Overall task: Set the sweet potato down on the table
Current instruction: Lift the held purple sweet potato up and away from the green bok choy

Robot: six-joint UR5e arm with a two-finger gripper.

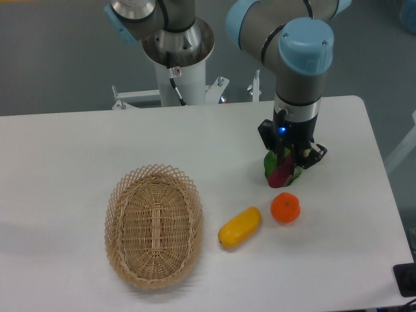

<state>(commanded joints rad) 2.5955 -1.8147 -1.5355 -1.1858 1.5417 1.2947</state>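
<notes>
The robot arm (299, 45) comes in from the top of the frame and bends down on the right side. Its last part points straight down at the table (65, 143). A small blue light shines on the wrist, just above the gripper (283, 170).

The gripper is raised, well above the table top, in the right middle of the frame. Its fingers are closed around the sweet potato (282, 174). The sweet potato is reddish purple and hangs tilted between the fingers. Its lower tip is at the table or above it; I cannot tell which. Something green (270, 164) shows at the gripper too, right beside the sweet potato. I cannot tell what it is.

There is one sweet potato. There is one orange (285, 208), round, just below the gripper and not touching it. There is one yellow fruit (239, 227), long and smooth, lying to the left of the orange, near it. There is one basket (154, 224), oval and woven, in the lower left part of the table, well apart from the gripper. Nothing lies inside it.
</notes>
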